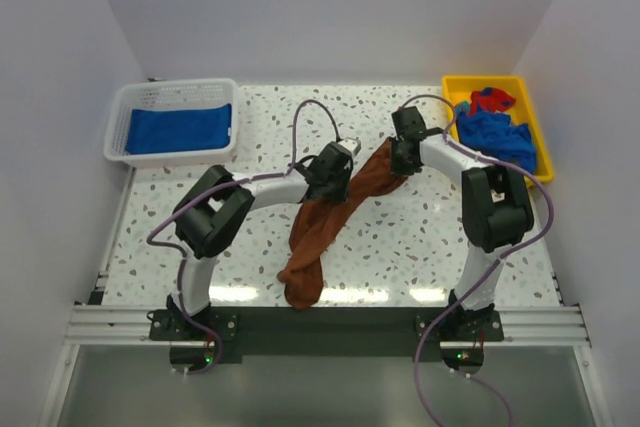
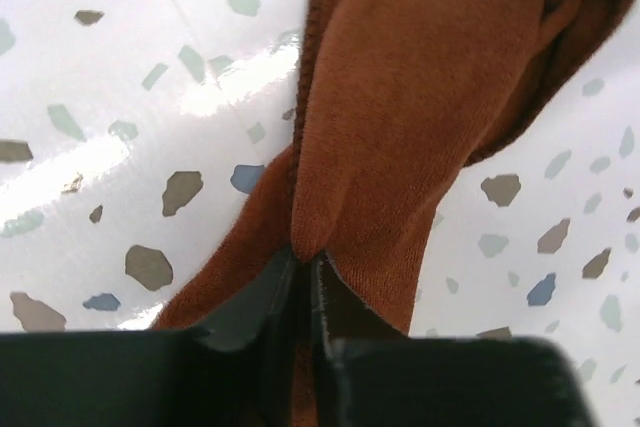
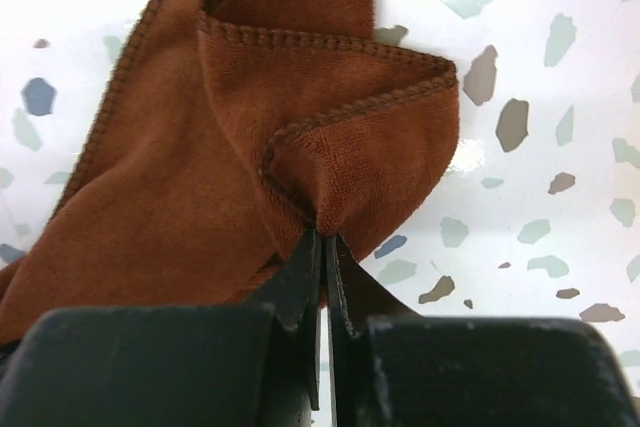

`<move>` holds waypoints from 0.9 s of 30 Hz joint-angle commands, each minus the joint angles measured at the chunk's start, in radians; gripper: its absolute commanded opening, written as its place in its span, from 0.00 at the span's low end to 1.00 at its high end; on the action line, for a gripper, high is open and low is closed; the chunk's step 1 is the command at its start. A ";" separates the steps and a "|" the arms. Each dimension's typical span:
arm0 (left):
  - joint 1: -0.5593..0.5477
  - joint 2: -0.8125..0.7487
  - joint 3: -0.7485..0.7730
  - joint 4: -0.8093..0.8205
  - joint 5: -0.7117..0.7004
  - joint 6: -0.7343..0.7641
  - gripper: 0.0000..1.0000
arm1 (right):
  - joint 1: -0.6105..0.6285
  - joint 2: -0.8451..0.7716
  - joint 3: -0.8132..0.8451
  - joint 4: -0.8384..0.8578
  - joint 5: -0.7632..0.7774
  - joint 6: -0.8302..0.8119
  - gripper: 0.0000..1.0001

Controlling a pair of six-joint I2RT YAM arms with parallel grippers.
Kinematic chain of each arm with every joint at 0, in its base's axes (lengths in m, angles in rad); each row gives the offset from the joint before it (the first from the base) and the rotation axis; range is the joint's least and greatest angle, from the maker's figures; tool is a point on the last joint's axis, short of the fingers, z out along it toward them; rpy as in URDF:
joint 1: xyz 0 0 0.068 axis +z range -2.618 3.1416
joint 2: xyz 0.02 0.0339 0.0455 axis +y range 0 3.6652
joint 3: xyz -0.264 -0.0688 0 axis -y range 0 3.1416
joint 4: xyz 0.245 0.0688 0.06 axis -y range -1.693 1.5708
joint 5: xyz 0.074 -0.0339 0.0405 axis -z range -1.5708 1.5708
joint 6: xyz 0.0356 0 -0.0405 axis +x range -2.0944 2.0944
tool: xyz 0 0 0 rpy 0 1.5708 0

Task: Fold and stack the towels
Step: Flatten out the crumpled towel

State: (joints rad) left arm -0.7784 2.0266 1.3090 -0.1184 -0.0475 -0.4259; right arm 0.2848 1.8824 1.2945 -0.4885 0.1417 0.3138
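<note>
A rust-brown towel (image 1: pixel 322 227) lies bunched in a long diagonal strip across the middle of the table. My left gripper (image 1: pixel 338 173) is shut on a fold of it (image 2: pixel 380 127) near its upper part. My right gripper (image 1: pixel 402 161) is shut on the towel's stitched corner (image 3: pixel 340 147) at the strip's upper right end. A folded blue towel (image 1: pixel 180 129) lies in the white basket (image 1: pixel 170 152). Blue towels (image 1: pixel 497 137) and a red one with blue patches (image 1: pixel 492 100) are piled in the yellow tray (image 1: pixel 540 112).
The white lattice basket stands at the back left and the yellow tray at the back right. The towel's lower end (image 1: pixel 302 290) hangs near the table's front edge, by the metal rail (image 1: pixel 330 325). White walls close in both sides.
</note>
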 commanded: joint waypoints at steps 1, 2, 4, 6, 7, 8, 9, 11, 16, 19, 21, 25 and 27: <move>0.005 -0.057 -0.074 0.026 -0.058 -0.034 0.05 | -0.024 -0.046 -0.024 0.018 0.051 0.031 0.00; 0.011 -0.071 -0.091 0.025 -0.063 -0.056 0.00 | -0.029 -0.054 -0.030 0.016 0.056 0.034 0.00; 0.021 -0.130 -0.157 0.014 -0.087 -0.085 0.00 | -0.041 -0.069 -0.052 0.016 0.059 0.044 0.00; 0.037 -0.184 -0.212 -0.001 -0.103 -0.137 0.00 | -0.047 -0.100 -0.066 0.018 0.064 0.045 0.00; 0.047 -0.212 -0.273 -0.021 -0.107 -0.157 0.00 | -0.050 -0.111 -0.076 0.015 0.065 0.050 0.00; 0.059 -0.268 -0.302 -0.033 -0.104 -0.195 0.00 | -0.052 -0.117 -0.083 0.013 0.062 0.053 0.00; 0.064 -0.294 -0.333 -0.044 -0.101 -0.211 0.00 | -0.053 -0.132 -0.089 0.013 0.058 0.056 0.00; 0.064 -0.373 -0.419 -0.078 -0.097 -0.266 0.00 | -0.053 -0.140 -0.106 0.011 0.042 0.070 0.00; 0.065 -0.555 -0.632 -0.131 -0.077 -0.385 0.09 | -0.053 -0.146 -0.133 0.031 -0.042 0.093 0.00; 0.064 -0.701 -0.737 -0.164 -0.074 -0.456 0.17 | -0.053 -0.147 -0.150 0.030 -0.068 0.100 0.00; 0.062 -0.807 -0.787 -0.193 -0.084 -0.502 0.23 | -0.053 -0.151 -0.159 0.012 -0.062 0.102 0.00; 0.060 -0.948 -0.812 -0.210 -0.107 -0.518 0.43 | -0.053 -0.190 -0.213 0.007 -0.041 0.111 0.00; 0.062 -0.936 -0.760 -0.188 -0.132 -0.453 0.63 | -0.053 -0.197 -0.230 0.008 -0.033 0.113 0.00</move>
State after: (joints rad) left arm -0.7204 1.1004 0.5007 -0.2909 -0.1200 -0.8913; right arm 0.2382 1.7458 1.0855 -0.4873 0.0486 0.4122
